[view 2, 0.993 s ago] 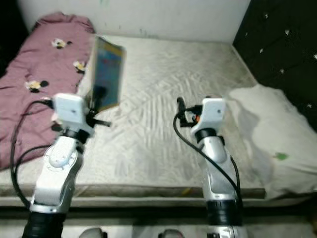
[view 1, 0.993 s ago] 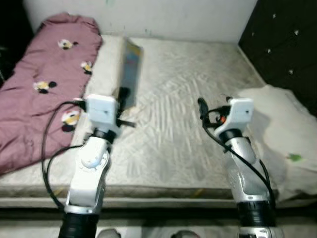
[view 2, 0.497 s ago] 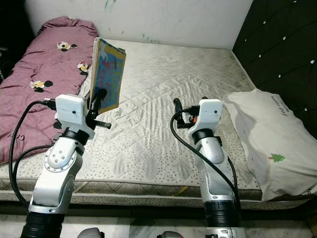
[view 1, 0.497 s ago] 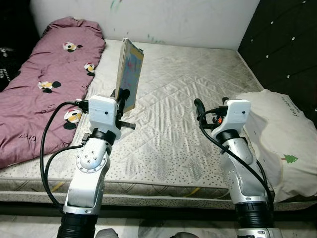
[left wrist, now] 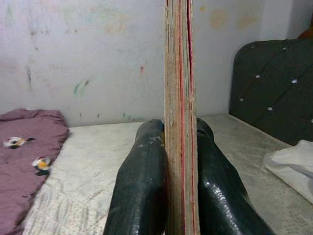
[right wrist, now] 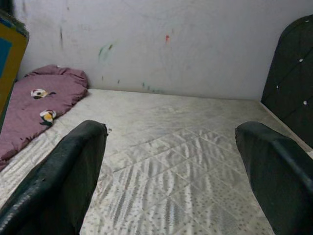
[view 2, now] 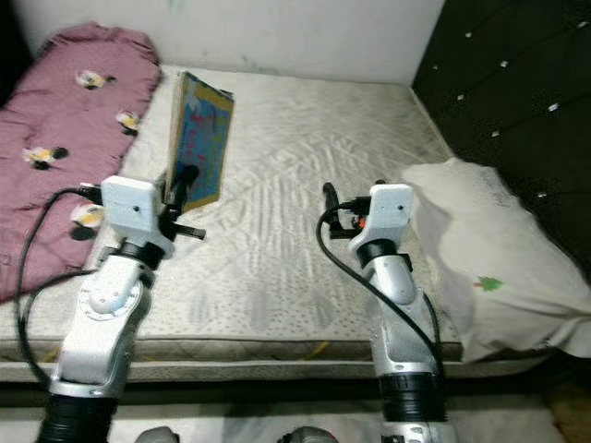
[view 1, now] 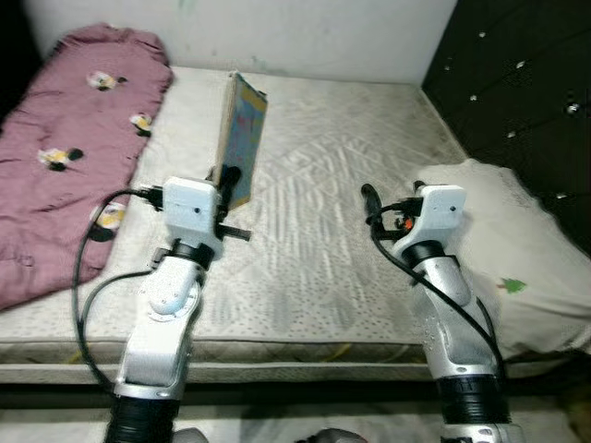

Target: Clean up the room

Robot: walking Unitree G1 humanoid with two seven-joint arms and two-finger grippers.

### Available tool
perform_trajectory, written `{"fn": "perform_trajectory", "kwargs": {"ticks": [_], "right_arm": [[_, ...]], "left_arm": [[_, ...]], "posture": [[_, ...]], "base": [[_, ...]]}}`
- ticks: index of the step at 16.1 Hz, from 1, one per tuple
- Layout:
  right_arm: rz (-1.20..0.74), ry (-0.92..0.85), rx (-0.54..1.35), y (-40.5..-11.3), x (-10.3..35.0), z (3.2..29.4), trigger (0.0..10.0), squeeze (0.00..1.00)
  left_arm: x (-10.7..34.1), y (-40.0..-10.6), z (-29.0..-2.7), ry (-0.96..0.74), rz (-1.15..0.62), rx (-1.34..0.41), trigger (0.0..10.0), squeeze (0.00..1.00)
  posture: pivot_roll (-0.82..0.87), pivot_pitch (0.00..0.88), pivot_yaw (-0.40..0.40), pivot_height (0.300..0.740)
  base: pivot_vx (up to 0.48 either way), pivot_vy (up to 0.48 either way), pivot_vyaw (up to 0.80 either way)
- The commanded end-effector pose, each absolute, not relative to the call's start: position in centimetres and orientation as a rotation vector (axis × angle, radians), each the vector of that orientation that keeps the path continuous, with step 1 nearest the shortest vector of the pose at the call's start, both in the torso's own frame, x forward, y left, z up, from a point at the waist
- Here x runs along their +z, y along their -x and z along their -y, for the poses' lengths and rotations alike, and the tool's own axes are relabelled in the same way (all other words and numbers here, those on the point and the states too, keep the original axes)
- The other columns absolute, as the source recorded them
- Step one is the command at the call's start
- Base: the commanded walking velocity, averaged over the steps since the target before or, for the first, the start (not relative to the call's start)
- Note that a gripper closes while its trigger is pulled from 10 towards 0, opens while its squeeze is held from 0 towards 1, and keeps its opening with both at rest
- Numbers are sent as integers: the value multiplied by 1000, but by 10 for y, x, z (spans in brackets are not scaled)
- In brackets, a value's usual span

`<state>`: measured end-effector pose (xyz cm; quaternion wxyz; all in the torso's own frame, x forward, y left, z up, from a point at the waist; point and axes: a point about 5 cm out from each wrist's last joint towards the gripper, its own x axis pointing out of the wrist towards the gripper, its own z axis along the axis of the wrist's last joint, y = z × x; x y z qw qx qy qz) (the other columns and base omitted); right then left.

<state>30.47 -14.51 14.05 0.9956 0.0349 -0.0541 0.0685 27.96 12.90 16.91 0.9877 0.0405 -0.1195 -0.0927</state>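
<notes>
Left gripper [left wrist: 178, 147] is clenched on an upright book [view 1: 242, 138], centre-left of frame above the mattress [view 1: 351, 185]. Right gripper [right wrist: 171, 161] is spread, empty. Book collected, not yet stowed; pink blanket [view 1: 65, 148] and pillow [view 1: 517, 249] apparently remain untidied.

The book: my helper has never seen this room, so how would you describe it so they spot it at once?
Start at the bare mattress, with a pink blanket along its left side and a white pillow on its right. Above the mattress's left half, the left gripper has its fingers shut on the book. It is the only thin, colourful, upright thing; everything else lies flat.
</notes>
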Motion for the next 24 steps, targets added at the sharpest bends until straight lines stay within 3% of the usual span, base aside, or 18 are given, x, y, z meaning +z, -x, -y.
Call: {"fn": "perform_trajectory", "kwargs": {"ticks": [1,14,24], "right_arm": [[109,-58,117,-305,141,153,10000,0],[102,-53,113,-305,140,152,10000,0],[100,-51,113,-303,140,152,10000,0]], "left_arm": [[179,-279,-124,-64,287,-193,10000,0],[178,-278,-124,-62,284,-191,10000,0],[181,-276,-122,-25,304,-235,10000,0]], "posture": [[-17,0,-72,740],[-15,0,-77,740],[-23,0,-72,740]], "base": [[0,-341,0],[0,-352,0],[80,0,0]]}}
